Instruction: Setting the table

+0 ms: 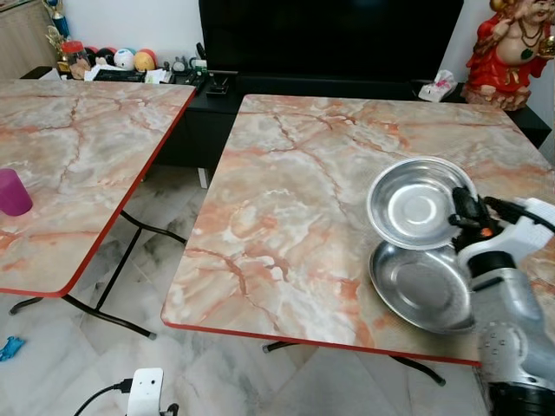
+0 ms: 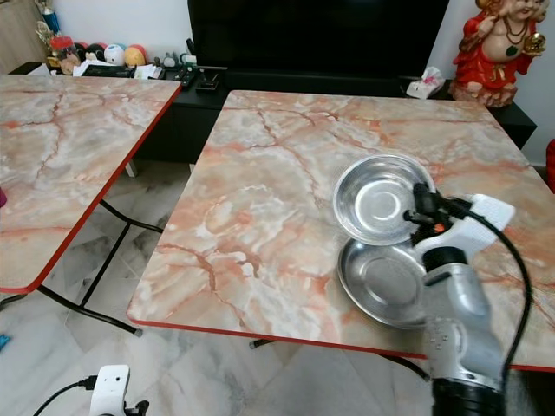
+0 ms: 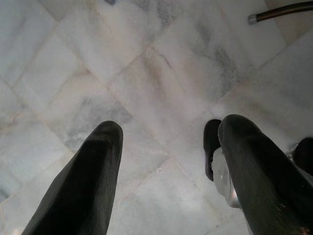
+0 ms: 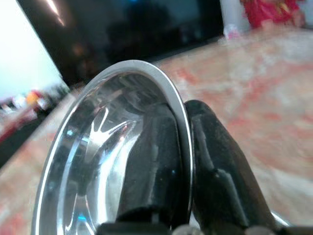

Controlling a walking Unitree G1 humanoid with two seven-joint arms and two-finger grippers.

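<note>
The lower steel dish (image 1: 425,290) is partly hidden: the upper dish (image 1: 414,201) overlaps its 12 o'clock rim, the right arm (image 1: 512,329) covers its 3 o'clock side. The purple cup (image 1: 12,192) is cut by the picture's edge. The shelf clutter (image 1: 121,59) is small but partly identifiable.

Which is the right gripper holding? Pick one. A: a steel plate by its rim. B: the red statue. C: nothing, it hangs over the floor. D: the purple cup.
A: the right gripper pinches the rim of the upper plate, one finger inside and one outside, lifted and tilted above a second plate lying on the table.
</note>
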